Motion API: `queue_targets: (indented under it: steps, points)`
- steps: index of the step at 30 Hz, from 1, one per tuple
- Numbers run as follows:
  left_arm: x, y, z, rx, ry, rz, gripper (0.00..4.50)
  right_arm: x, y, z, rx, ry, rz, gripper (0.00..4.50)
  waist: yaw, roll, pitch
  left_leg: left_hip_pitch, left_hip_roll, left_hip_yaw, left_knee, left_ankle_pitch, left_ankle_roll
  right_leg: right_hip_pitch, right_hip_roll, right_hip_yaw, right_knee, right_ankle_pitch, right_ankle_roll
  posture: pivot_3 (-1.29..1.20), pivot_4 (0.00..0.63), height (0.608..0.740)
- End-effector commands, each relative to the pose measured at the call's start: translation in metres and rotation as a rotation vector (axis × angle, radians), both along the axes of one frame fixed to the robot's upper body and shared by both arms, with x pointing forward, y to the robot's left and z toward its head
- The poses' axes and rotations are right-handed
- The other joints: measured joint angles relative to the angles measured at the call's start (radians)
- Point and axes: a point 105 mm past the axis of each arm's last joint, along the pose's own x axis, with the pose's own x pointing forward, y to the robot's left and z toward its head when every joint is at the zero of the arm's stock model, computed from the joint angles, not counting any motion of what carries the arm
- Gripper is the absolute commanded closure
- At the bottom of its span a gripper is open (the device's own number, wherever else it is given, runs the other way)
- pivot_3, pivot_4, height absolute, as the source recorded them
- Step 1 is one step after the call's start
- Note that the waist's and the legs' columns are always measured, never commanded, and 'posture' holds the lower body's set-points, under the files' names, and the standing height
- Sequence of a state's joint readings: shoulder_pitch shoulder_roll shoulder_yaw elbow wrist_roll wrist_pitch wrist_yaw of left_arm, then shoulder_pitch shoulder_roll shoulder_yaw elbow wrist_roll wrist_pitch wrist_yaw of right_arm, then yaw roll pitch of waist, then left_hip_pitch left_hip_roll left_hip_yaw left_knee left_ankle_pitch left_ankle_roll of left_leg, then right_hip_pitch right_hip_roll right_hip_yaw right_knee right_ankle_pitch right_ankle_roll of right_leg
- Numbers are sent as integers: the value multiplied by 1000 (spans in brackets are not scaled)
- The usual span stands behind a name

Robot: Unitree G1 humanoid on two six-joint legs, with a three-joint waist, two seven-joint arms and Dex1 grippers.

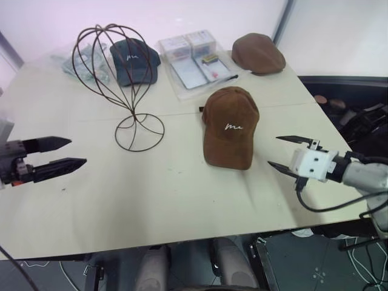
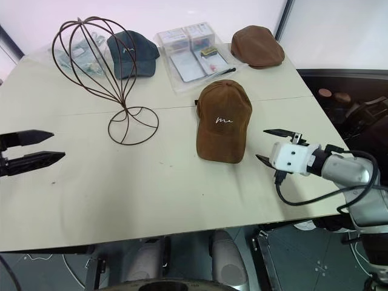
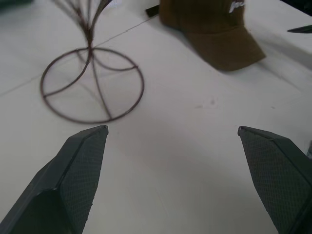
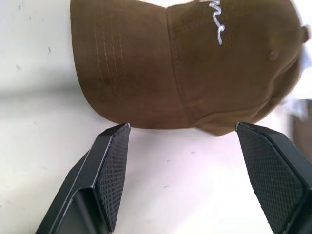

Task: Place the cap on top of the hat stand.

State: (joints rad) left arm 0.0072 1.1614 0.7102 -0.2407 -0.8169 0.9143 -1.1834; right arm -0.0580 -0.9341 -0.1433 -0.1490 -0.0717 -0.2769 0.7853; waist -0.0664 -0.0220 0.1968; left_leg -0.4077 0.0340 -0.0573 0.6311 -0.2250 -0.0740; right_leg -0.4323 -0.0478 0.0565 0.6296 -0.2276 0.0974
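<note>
Head views, left gripper point(image 1: 77, 153): lower left of the frame, over the table edge; two black fingers spread apart, one above the other, nothing between them.
Head views, right gripper point(image 1: 277, 151): right of centre low in the frame, white body with black fingers spread wide, empty, tips just beside the cap's brim, not touching it.
Head views, table point(image 1: 182, 200): pale top taking up most of the frame.
Head views, cap point(image 1: 230, 126): centre of the frame, brown, white script on the front, flat on the table with the brim toward the camera.
Head views, hat stand point(image 1: 127, 85): upper left of centre, dark wire, upright, round base on the table, cage top bare; apart from the cap, to its left.
Head views, dark blue cap point(image 1: 134, 60): top of the frame, behind the stand's cage.
Head views, flat cap point(image 1: 257, 53): upper right, plain brown.
Head views, plastic packets point(image 1: 194, 63): top centre, between the two far caps.
Left wrist view, fingers point(image 3: 73, 175): wide apart, empty, above bare table; the stand's round base sits upper left, the cap's brim upper right.
Right wrist view, fingers point(image 4: 105, 180): wide apart, empty; the cap fills the upper frame, its brim edge just beyond the fingertips, a strip of table between.
</note>
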Motion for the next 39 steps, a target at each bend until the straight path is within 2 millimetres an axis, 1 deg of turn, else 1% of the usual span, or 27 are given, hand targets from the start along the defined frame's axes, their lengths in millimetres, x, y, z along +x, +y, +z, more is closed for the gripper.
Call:
queue_targets:
  steps: [1,2,6,9,12,14,20,25,27,30,33,39]
  points:
    - [1,-13,14,32,-40,-77,27,-10,1,-13,-86,-100,40,951,-1,0,0,0,0,0,0,0,0,0,1,0,0,0,0,0,150,740]
    - [2,-16,18,30,-52,-91,27,-14,2,-22,-113,-105,59,951,-2,0,0,0,0,0,0,0,0,0,1,0,0,0,0,0,150,740]
    - [6,-27,29,-8,-81,-142,27,-20,5,-39,-121,-130,93,951,-5,0,0,1,0,0,1,0,0,0,1,0,1,0,0,0,150,740]
    - [10,-32,29,-23,-82,-155,27,-20,10,-47,-138,-169,142,951,-5,0,0,4,0,0,1,0,0,3,1,1,1,0,0,0,150,740]
    - [18,-33,23,-14,-86,-152,27,-12,15,-52,-144,-219,179,951,-6,0,0,5,0,0,1,0,0,5,1,1,1,0,0,0,150,740]
    - [20,-35,24,-28,-92,-150,27,-6,16,-54,-152,-254,196,951,-5,0,0,5,0,0,1,0,0,5,1,1,1,0,0,0,150,740]
    - [19,-37,22,-44,-91,-137,27,14,18,-62,-172,-337,219,951,-5,0,0,5,0,0,0,0,0,5,1,1,1,0,0,0,150,740]
    - [16,-35,22,-48,-97,-113,27,17,24,-76,-157,-328,254,951,-8,-2,-1,6,0,0,1,0,0,6,1,1,2,0,0,0,150,740]
    - [14,-35,22,-47,-98,-105,27,18,26,-80,-146,-323,258,951,-9,-3,-2,10,0,0,0,0,0,9,1,2,2,0,0,0,150,740]
    - [12,-33,22,-40,-101,-89,27,17,29,-83,-131,-323,267,951,-14,-6,-2,17,0,0,0,0,0,16,1,2,2,0,0,0,150,740]
    - [10,-31,22,-39,-102,-77,27,12,32,-83,-125,-328,291,951,-16,-7,-2,21,0,-1,0,0,0,20,1,2,1,0,0,0,150,740]
    - [8,-30,20,-29,-101,-65,27,-2,44,-73,-75,-353,315,951,-12,-7,-2,20,0,-1,-2,0,0,20,1,2,1,-1,1,0,150,740]
